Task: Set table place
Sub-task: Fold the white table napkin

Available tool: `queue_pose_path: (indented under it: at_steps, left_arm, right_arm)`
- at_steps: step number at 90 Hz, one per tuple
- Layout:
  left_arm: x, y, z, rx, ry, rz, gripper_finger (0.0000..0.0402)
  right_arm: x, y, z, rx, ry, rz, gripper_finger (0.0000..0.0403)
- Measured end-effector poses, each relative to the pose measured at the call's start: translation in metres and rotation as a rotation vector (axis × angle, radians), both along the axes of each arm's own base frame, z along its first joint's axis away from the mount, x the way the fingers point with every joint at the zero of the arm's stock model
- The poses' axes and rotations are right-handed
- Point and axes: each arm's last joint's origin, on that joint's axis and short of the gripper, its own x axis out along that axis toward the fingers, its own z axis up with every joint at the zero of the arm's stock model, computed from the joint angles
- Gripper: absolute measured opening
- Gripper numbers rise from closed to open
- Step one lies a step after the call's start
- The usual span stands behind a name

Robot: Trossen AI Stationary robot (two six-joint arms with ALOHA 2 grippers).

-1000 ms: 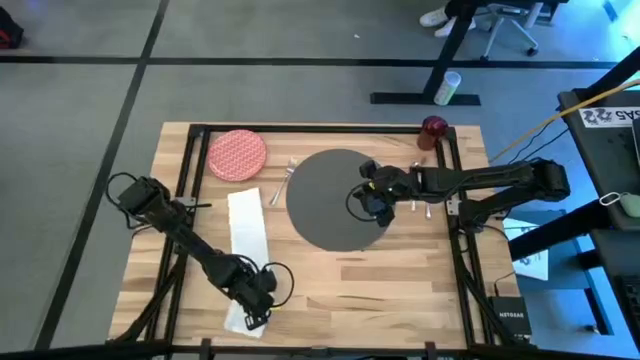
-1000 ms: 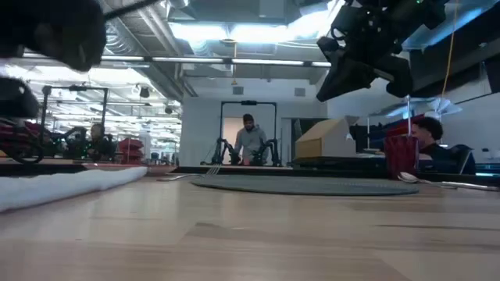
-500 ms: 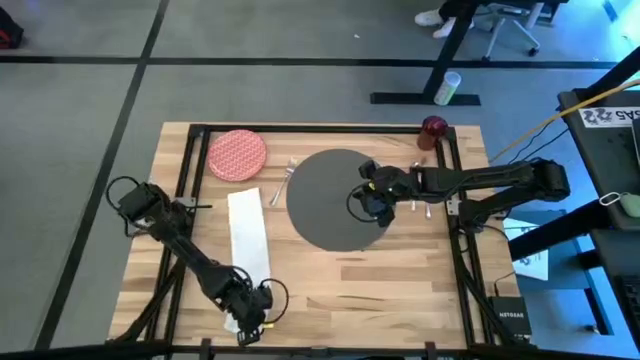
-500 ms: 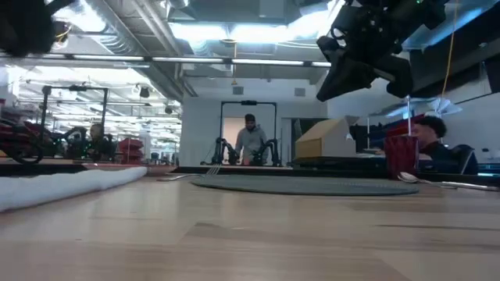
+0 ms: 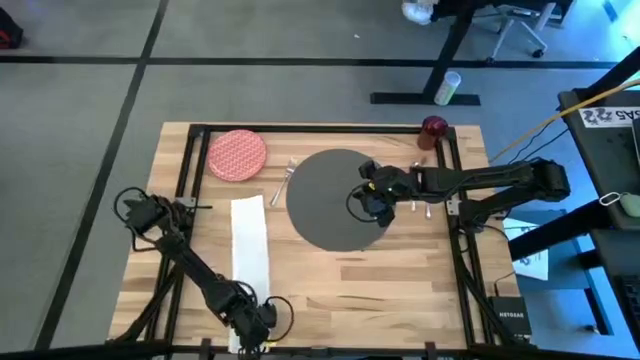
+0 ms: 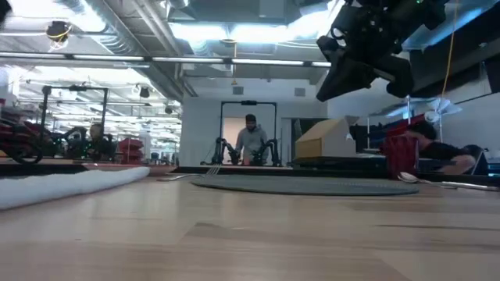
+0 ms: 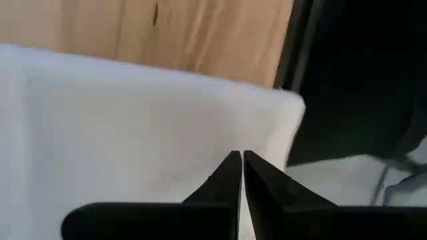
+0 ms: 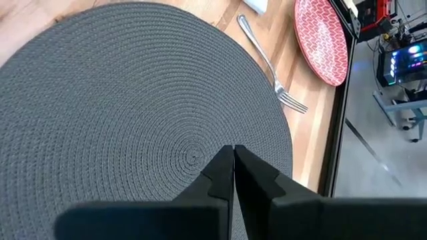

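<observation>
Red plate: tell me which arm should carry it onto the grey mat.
Right, probably. The right gripper hovers over the grey mat, nearer the red plate; the left gripper is at the napkin's near end.

The high cam looked straight down and took in the whole table point(image 5: 330, 275) plus the grey floor around it. The low cam sat right at tabletop level, facing across the wood into the room, so the round mat point(image 6: 305, 186) was just a thin dark strip at mid-frame. That mat point(image 5: 335, 198) filled the center of the overhead shot too. The left wrist cam was super close over the white napkin point(image 7: 133, 133) at the table's edge. The right wrist cam pointed down at the mat point(image 8: 133, 120), with the fork point(image 8: 270, 67) and red plate point(image 8: 322, 40) at upper right.
</observation>
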Motion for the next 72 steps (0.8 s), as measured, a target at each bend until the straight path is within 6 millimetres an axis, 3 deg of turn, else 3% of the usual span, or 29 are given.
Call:
queue_pose_path:
  at_steps: [10,24,72]
  left_arm:
    - [0.003,-0.001,0.016,0.082,-0.004,0.002,0.0]
    - [0.013,-0.01,0.028,-0.007,-0.095,0.015,0.0001]
    - [0.014,-0.023,0.017,-0.076,-0.075,0.106,0.0109]
  right_arm:
    - [0.0,0.0,0.0,0.0,-0.001,0.0,0.0]
    - [0.0,0.0,0.0,-0.004,0.001,0.004,0.0]
    - [0.0,0.0,0.0,-0.005,0.003,0.006,0.0]
